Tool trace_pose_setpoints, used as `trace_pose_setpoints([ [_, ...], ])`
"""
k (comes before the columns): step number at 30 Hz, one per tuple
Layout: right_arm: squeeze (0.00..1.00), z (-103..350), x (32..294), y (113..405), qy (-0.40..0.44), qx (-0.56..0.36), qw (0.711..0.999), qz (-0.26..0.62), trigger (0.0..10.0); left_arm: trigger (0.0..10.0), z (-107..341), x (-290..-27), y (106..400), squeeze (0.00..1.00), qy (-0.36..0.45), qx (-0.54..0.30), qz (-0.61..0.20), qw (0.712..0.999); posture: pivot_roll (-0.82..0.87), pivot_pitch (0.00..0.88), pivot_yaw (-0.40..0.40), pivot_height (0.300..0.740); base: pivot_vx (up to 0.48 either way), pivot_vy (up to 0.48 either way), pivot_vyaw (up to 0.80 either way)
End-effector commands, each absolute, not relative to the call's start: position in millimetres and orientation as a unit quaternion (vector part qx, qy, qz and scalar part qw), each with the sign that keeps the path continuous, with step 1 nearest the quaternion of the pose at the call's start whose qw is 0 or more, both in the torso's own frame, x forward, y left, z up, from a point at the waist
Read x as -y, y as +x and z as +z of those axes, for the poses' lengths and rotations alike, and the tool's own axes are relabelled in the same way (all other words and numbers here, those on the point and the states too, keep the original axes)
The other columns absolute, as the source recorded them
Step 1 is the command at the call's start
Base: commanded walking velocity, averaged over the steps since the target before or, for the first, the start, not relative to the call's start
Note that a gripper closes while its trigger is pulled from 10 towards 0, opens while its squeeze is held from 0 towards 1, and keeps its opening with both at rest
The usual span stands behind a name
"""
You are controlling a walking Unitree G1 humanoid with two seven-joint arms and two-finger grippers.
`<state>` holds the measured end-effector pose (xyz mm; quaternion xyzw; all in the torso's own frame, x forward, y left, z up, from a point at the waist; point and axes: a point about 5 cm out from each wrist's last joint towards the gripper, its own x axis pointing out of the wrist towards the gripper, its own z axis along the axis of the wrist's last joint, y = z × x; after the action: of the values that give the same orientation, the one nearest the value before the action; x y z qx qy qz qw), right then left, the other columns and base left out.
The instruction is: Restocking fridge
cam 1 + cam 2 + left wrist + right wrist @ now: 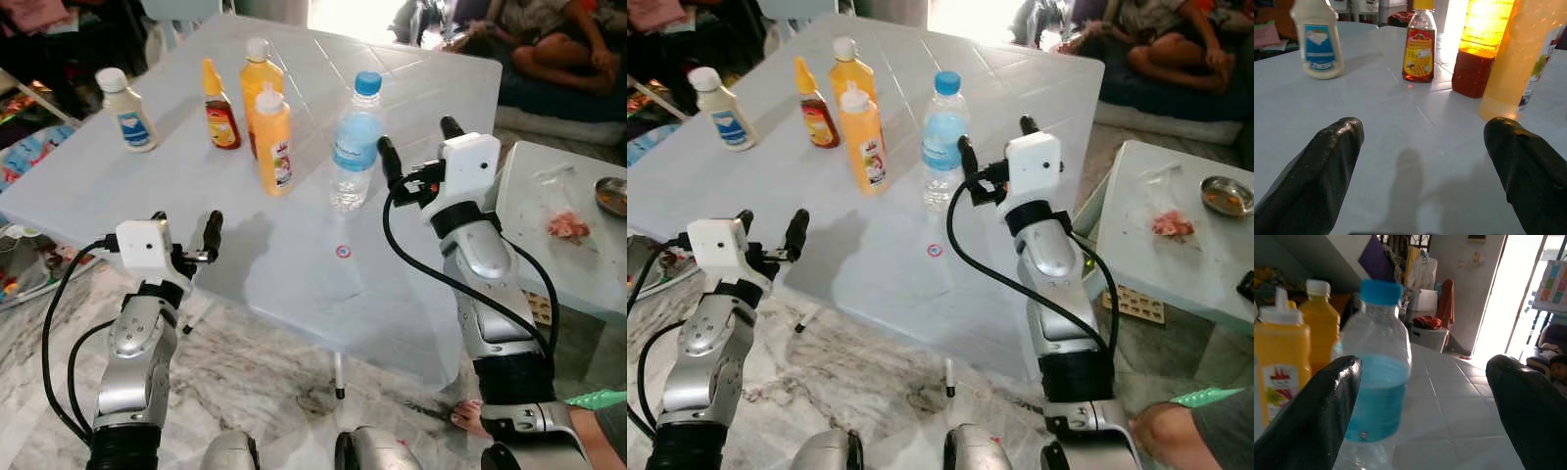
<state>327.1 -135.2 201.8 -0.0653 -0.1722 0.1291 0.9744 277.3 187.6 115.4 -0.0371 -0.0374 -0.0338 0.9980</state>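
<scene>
The water bottle (354, 143), clear with a blue cap and blue label, stands upright near the middle of the surface (118, 186), a little toward its right edge. My right tool (419, 145) is raised just beside it on its right, fingers spread wide, the near finger (1308, 416) close to the bottle's side but not touching as far as I can tell. To the bottle's left stands a yellow squeeze bottle (273, 142) with a white cap, and just behind that a taller orange juice bottle (258, 80); the two overlap from my head view and I cannot tell whether they touch. Left of those is a small honey bottle (219, 108) with a yellow nozzle, and further toward the left edge, a white mayonnaise bottle (127, 110), apart from the rest. My left tool (186, 233) hovers at the near edge of the surface, left of centre, fingers wide apart and holding nothing, pointed toward the honey and juice bottles. Off the right edge sits a second, lower table (529, 225) with a small metal bowl (612, 195) on it. A person's foot (468, 415) rests on the marble floor (255, 377) by my right arm.
</scene>
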Motion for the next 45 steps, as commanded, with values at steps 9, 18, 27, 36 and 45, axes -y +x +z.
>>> trace_pose_setpoints([
  [9, 0.00, 208, 117, 327, -0.041, 0.185, 0.965, 0.181, 10.0, 10.0, 119, -190, 272, 0.00, -0.028, 0.035, -0.035, 0.998, 0.00, 0.153, 0.008, 0.740, 0.000, 0.000, 0.00],
  [18, 0.00, 233, 100, 341, -0.035, 0.219, 0.956, 0.195, 10.0, 10.0, 123, -194, 269, 0.00, -0.020, 0.030, -0.039, 0.999, 0.03, 0.177, 0.018, 0.740, 0.000, 0.000, 0.00],
  [27, 0.00, 243, 99, 351, -0.029, 0.231, 0.955, 0.181, 10.0, 10.0, 124, -197, 263, 0.00, -0.014, 0.022, -0.040, 0.999, 0.05, 0.198, 0.029, 0.740, 0.000, 0.000, 0.00],
  [36, 0.00, 252, 97, 362, -0.033, 0.239, 0.953, 0.184, 10.0, 10.0, 126, -199, 262, 0.00, -0.008, 0.017, -0.042, 0.999, 0.06, 0.206, 0.035, 0.740, 0.000, 0.000, 0.00],
  [45, 0.00, 265, 91, 374, -0.009, 0.236, 0.955, 0.181, 10.0, 10.0, 127, -198, 261, 0.00, 0.000, 0.015, -0.046, 0.999, 0.07, 0.210, 0.034, 0.740, 0.000, 0.000, 0.00],
])
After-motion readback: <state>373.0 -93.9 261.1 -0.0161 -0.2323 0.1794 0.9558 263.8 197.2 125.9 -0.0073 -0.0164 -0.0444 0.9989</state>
